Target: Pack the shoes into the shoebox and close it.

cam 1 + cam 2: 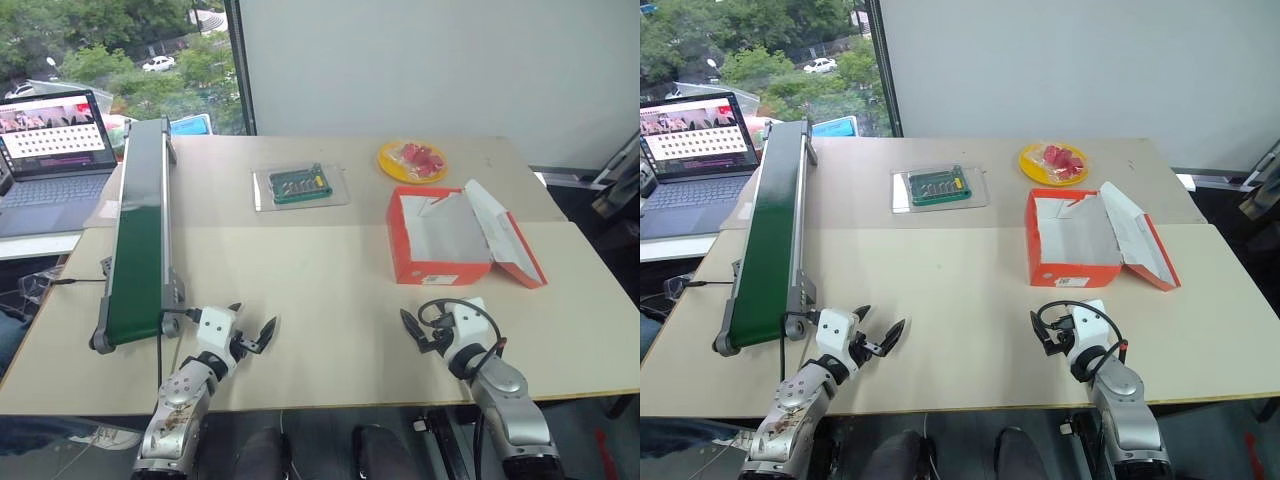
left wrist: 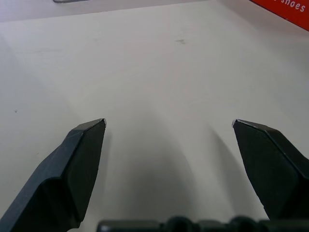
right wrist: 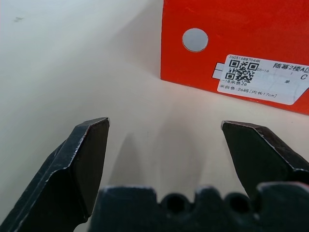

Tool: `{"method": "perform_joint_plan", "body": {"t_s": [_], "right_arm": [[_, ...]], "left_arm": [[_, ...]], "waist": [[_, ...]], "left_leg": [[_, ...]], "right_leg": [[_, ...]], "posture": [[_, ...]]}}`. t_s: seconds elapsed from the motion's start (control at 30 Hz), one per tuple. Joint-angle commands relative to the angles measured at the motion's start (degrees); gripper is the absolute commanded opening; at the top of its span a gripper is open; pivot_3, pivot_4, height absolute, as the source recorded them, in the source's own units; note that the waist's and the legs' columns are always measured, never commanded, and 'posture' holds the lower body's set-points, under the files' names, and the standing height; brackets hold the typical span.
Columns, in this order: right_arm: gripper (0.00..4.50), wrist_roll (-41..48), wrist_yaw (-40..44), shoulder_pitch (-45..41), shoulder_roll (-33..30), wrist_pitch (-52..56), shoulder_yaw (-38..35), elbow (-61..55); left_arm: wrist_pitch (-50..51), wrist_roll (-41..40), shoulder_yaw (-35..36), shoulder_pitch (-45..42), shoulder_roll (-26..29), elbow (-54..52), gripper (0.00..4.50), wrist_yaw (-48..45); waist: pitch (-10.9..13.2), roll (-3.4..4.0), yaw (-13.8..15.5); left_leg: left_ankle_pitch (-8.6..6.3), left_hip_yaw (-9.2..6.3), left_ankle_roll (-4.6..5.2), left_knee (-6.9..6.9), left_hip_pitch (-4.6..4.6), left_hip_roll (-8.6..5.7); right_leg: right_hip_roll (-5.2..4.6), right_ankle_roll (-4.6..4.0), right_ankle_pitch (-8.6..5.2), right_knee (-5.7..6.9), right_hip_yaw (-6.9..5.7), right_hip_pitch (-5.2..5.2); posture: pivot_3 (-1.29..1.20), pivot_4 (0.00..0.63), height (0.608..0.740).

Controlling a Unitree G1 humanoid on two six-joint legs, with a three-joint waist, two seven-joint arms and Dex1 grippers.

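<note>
my left gripper (image 1: pixel 252 338) hangs low over the near edge of the table (image 1: pixel 320 280), fingers spread wide with nothing between them. my right gripper (image 1: pixel 417 333) is the same: wide apart, empty, aimed at the front wall of the box (image 1: pixel 440 268), which sits near but not touching.

the box stands open on the right half of the table, white inside showing, lid (image 1: pixel 505 235) folded out to its right. the box looks empty, and i see no shoes on the table, so i cannot say where they are.

risks, as i judge them: with no shoes in sight, i could reach for the wrong thing. the box is light cardboard on a smooth top; a push from my right fingers would likely slide it away rather than hold it. the lid lies splayed outward, so closing it one-handed could tip or spin the box. my left arm is just beside the conveyor (image 1: pixel 138 240), and a careless swing could knock its end.

the table is pale, matte and mostly bare. farther back lie a clear tray with a green board (image 1: pixel 300 186) and a yellow plate (image 1: pixel 412 161). a laptop (image 1: pixel 52 160) sits on a side desk to the left; a window with trees and a white wall stand behind.
</note>
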Motion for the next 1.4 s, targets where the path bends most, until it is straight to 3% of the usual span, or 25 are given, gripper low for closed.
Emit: {"method": "perform_joint_plan", "body": {"t_s": [0.03, 0.23, 0.47, 0.77, 0.97, 1.13, 1.4], "right_arm": [[4.38, 0.26, -0.42, 0.26, -0.28, -1.39, -2.09, -2.8], [4.38, 1.22, -2.01, 1.0, -0.83, 1.64, -4.19, -8.51], [4.38, 4.79, -4.07, -8.35, -2.31, 13.92, -5.58, -19.78], [4.38, 8.04, -1.46, -23.64, -2.39, 24.11, -1.97, -20.49], [4.38, 10.93, 4.09, -31.84, -1.51, 25.69, 1.14, -15.46], [4.38, 10.33, 7.44, -36.39, -0.85, 23.15, 3.17, -9.01], [4.38, 10.85, 12.9, -41.9, 1.21, 20.78, 5.38, -1.93]], "left_arm": [[-1.5, 0.15, -1.0, -0.76, 0.54, -1.3, 4.5, -1.54], [-2.48, -1.87, -0.23, -5.44, 2.89, 2.32, 4.5, -7.11], [1.15, -4.92, 1.67, -23.74, 5.9, 5.0, 4.5, -9.99], [9.25, -2.67, 5.41, -33.92, 4.27, -2.31, 4.5, 3.41], [21.23, 0.88, 6.09, -36.81, 6.75, -11.38, 4.5, 10.7], [33.14, -1.18, 10.39, -37.43, 6.13, -17.25, 4.5, 15.52], [47.02, -1.09, 18.14, -30.37, 4.76, -29.62, 4.5, 22.21]], "waist": [[0.0, 0.0, 0.0], [0.0, 0.0, 0.15], [0.0, -0.01, 0.04], [0.01, -0.03, -0.1], [0.02, -0.04, -0.09], [0.02, -0.04, 0.07], [0.05, -0.07, -0.3]], "left_leg": [[0.0, 0.0, 0.0, 0.0, 0.0, 0.0], [0.0, -0.01, 0.0, 0.0, -0.03, 0.0], [0.04, -0.03, -0.03, 0.09, 0.01, -0.06], [0.04, -0.05, -0.04, 0.05, -0.2, -0.16], [0.05, -0.11, -0.05, 0.08, -0.14, -0.17], [0.05, -0.11, -0.06, 0.06, -0.22, -0.17], [0.11, -0.14, -0.18, -0.06, -0.2, -0.13]], "right_leg": [[0.0, 0.0, 0.0, 0.0, 0.0, 0.0], [0.0, 0.0, 0.0, 0.0, -0.02, -0.01], [0.02, 0.01, 0.0, 0.25, 0.0, -0.03], [0.06, 0.13, -0.06, 0.23, -0.01, -0.15], [0.07, 0.15, -0.05, 0.27, -0.05, -0.08], [0.04, 0.18, -0.03, 0.31, -0.09, -0.1], [0.1, 0.16, -0.03, 0.38, -0.09, -0.16]], "posture": [[0.0, 0.15, 0.74], [0.0, 0.15, 0.74], [0.0, 0.15, 0.74], [0.0, 0.15, 0.74], [0.0, 0.15, 0.74], [0.0, 0.15, 0.74], [0.0, 0.15, 0.74]]}}
